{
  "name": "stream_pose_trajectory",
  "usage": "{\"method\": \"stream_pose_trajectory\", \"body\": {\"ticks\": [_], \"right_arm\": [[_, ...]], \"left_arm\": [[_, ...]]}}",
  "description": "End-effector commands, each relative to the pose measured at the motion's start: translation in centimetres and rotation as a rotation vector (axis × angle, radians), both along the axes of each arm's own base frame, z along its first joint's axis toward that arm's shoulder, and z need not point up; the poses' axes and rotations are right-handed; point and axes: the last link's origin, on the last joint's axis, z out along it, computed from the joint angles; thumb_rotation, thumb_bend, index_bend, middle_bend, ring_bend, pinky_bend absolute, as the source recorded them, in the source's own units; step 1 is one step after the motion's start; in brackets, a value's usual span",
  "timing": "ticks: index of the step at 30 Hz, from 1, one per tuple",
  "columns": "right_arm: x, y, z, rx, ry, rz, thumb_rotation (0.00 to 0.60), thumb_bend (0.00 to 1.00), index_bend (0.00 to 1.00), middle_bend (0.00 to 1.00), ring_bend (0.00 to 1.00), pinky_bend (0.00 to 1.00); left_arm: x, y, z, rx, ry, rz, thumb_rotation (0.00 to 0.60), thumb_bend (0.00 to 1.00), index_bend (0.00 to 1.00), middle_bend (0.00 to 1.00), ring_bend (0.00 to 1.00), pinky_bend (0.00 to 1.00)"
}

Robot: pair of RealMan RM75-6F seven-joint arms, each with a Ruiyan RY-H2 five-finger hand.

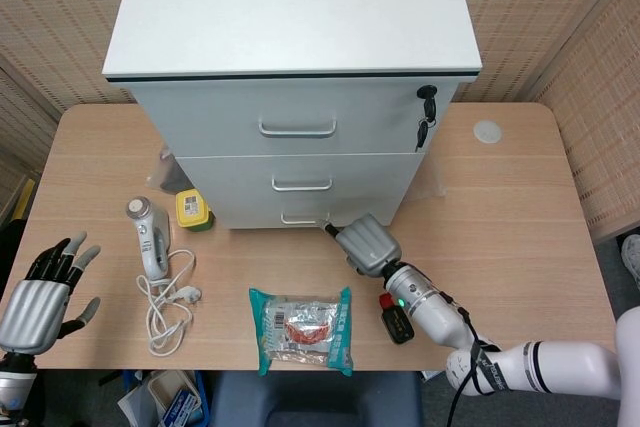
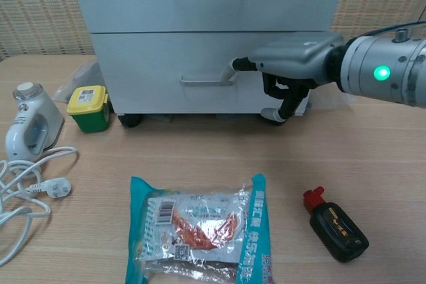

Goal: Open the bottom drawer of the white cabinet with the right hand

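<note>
Head view: white cabinet, smooth laminate, boxy, flat top, standing at the desk's rear edge, centred; three drawer fronts, each with a slim metal bar handle; keys hanging at the top drawer's right end. Bottom drawer shut, flush with the front. Right hand, grey ribbed shell, one finger extended with its pale tip at the right end of the bottom handle, remaining fingers curled under, gripping nothing; contact with the bar cannot be told. Left hand, fingers spread, empty, at the desk's front-left corner. Desk: pale wood grain, rounded corners. Front edge: crinkled teal snack packet; small black bottle, red cap. Left side: white handheld device with looped cord; yellow-lidded green tub. Right half mostly bare wood.
</note>
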Motion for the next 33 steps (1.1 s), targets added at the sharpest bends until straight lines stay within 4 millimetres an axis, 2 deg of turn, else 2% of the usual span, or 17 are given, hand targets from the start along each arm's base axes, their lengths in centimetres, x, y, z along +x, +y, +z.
{"method": "stream_pose_trajectory", "body": {"ticks": [1,21,33], "right_arm": [[0.0,0.0,-0.1,0.0,0.005,0.001,0.6,0.35,0.1,0.88,0.98,0.92],[0.6,-1.2,-1.6,0.0,0.051,0.001,0.6,0.35,0.09,0.88,0.98,0.92],[0.4,-0.1,-1.6,0.013,0.078,0.023,0.6,0.35,0.09,0.88,0.98,0.92]], "left_arm": [[0.0,0.0,0.0,0.0,-0.002,0.0,0.6,0.29,0.14,0.01,0.07,0.14],[-0.2,0.3,-0.1,-0.001,-0.003,0.0,0.6,0.29,0.14,0.01,0.07,0.14],[-0.3,0.2,-0.2,-0.003,-0.002,0.005,0.6,0.29,0.14,0.01,0.06,0.14]]}}
